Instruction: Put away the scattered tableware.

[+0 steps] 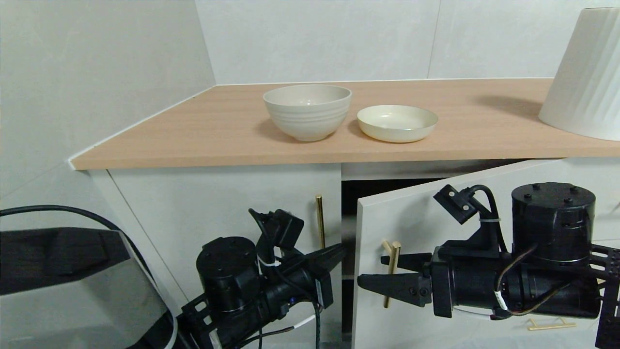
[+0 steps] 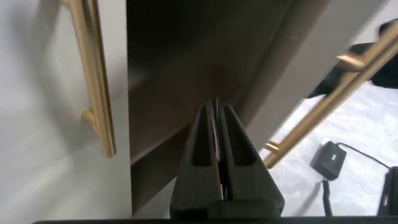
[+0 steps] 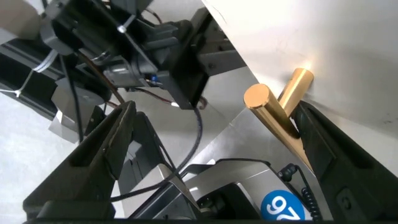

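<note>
here, one bowl (image 1: 307, 111), one dish (image 1: 397, 123) on counter (image 1: 193, 131), left fingers (image 2: 200, 146) pressed together, right fingers (image 1: 373, 283) spread around one handle (image 1: 395, 252)

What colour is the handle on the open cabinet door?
Brushed gold; the handle shows best in the right wrist view.

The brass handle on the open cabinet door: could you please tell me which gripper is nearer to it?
Right. The right gripper has the handle between its jaws; the left gripper, jaws closed, points into the gap beside the door.
</note>
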Tool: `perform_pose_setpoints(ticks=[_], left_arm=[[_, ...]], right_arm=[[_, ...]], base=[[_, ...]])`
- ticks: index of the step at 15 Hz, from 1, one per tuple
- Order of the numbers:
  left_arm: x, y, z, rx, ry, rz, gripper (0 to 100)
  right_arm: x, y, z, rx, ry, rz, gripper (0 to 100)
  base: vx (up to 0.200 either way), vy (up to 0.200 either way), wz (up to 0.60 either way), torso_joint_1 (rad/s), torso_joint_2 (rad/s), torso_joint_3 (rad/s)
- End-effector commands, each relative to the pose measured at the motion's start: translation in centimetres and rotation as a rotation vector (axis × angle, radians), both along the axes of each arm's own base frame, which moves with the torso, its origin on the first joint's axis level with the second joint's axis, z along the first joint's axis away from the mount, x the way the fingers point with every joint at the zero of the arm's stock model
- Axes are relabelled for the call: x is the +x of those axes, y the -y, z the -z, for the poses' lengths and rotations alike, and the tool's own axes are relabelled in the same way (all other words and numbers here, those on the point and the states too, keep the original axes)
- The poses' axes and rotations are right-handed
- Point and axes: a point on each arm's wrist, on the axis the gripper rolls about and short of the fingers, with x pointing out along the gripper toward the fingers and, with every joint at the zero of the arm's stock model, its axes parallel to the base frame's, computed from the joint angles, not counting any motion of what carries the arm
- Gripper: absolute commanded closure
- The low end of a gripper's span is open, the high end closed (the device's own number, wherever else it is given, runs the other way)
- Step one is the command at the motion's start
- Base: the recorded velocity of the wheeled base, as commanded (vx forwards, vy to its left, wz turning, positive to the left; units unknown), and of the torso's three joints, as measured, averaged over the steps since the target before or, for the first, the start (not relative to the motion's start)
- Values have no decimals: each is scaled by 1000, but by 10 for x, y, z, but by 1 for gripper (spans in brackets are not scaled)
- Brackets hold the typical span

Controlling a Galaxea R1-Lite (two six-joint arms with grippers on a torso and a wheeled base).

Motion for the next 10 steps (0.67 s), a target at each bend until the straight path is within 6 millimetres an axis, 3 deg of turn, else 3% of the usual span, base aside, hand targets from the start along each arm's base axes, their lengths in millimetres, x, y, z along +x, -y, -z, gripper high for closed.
perform_pose_setpoints(ticks=[1,10], left_arm=[[1,5,4,-4,3,8,100],[6,14,2,-39,35,17,100]], right_arm=[[-1,1,0,-1,-2,-3,0],[-13,11,1,-19,31,-13,0]], base=[[0,0,0,0,0,0],[0,0,0,0,0,0]])
